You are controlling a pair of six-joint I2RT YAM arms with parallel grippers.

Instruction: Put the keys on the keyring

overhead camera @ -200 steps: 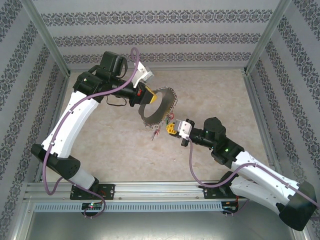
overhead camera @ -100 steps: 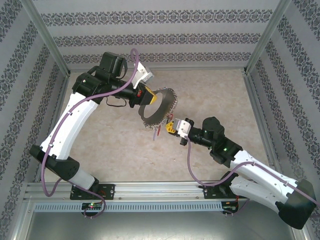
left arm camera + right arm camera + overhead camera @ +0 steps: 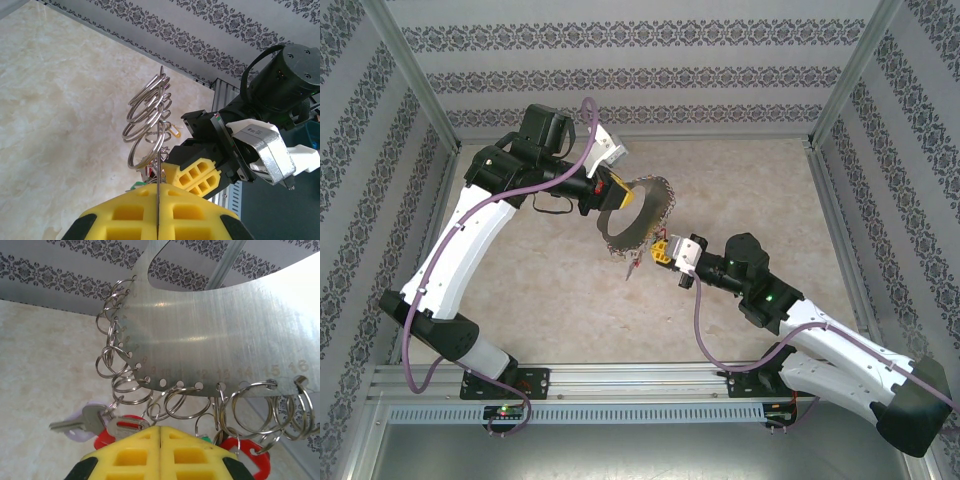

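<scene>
**A:** Well, nearest the bases, the right gripper (image 3: 663,252) was up off the table (image 3: 550,300). Its yellow fingers (image 3: 125,455) were pressed flat together, with the tips just under the bottom rim of the keyring (image 3: 638,232).

**B:** Was it pinching anything?

**A:** Couldn't tell. On its wrist camera the seam looked shut tight. The keys (image 3: 82,422) bunched right behind the tips, one silver blade poking left and red tags (image 3: 245,450) on either side. Whether a ring or tag was caught in there, I couldn't say.

**B:** And the hoop itself?

**A:** It was held up in the air just beyond. It was a broad flat band with its edge fringed in small split rings (image 3: 182,402). The far side was clamped edge-on in the left gripper (image 3: 617,195), jaws closed on the metal.

**B:** So how far along were they?

**A:** Partway, I'd judge. A cluster of tagged keys dangled off the lower rim, so some work looked done. Most rings round the left side hung bare, though. My guess was that one key was being worked onto a ring at the bottom, with plenty of empty rings left if more keys were due.
</scene>
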